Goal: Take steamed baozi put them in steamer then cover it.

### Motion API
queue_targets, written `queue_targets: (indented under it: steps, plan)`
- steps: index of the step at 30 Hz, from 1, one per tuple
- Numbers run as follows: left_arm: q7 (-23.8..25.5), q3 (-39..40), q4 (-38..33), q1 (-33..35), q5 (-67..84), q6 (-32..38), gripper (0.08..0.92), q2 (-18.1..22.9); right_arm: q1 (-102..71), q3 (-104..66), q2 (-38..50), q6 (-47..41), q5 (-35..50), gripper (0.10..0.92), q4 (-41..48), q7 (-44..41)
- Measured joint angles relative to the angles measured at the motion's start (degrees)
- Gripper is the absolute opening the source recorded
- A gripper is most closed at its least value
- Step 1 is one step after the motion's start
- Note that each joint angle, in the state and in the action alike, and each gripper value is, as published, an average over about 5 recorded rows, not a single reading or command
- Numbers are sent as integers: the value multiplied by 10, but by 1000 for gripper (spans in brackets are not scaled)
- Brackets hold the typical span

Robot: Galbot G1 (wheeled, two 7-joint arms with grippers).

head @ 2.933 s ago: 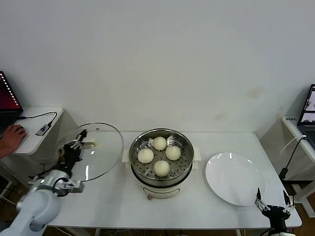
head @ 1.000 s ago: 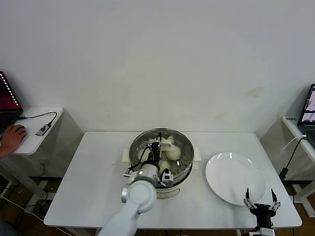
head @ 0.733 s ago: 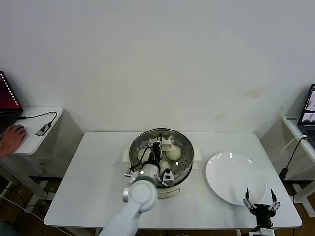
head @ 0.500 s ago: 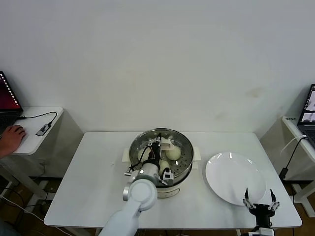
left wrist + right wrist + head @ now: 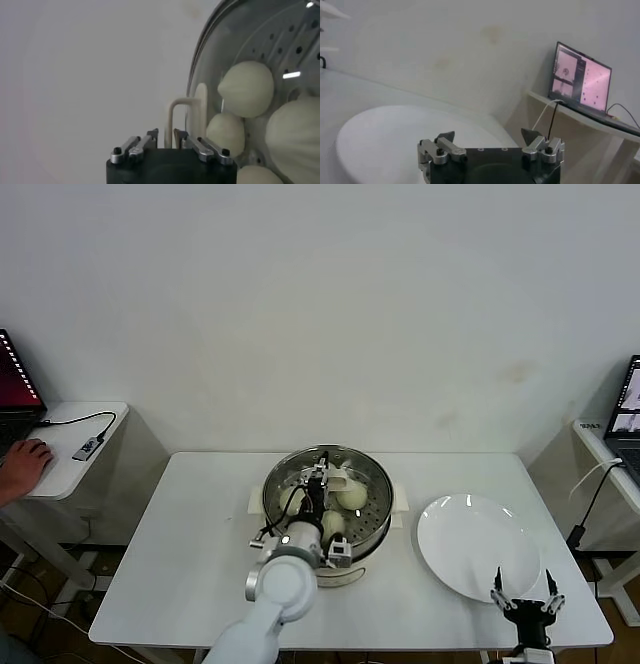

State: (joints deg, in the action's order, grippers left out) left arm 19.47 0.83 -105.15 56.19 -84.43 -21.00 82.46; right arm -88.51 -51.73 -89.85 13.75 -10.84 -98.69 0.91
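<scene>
Your left pincer (image 5: 166, 134) sits over the steamer (image 5: 372, 484) at the middle of the worktop (image 5: 190, 554), its fingers (image 5: 131, 148) slightly apart on either side of the cover's cream-white handle (image 5: 176, 118), close to it but no longer clamped. The glass cover (image 5: 345, 456) lies flat on the steamer's rim. Your left wrist view shows four steamed baozi (image 5: 247, 89) through the glass; the head view hides most of them behind your arm. Your right pincer (image 5: 523, 600) waits with jaws wide apart at the worktop's near edge, just beside the white plate (image 5: 470, 544).
</scene>
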Motion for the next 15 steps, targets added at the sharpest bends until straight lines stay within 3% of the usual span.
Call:
queue_targets:
  steps: [10,15]
  plan:
    - [-16,-8,-101,70,38,8,764,-43,-9,4,-2,1,-4,823,-2,0]
    - [-53,-36,-176,141,90,22,820,-78,-12,8,-2,3,-3,823,-6,-1]
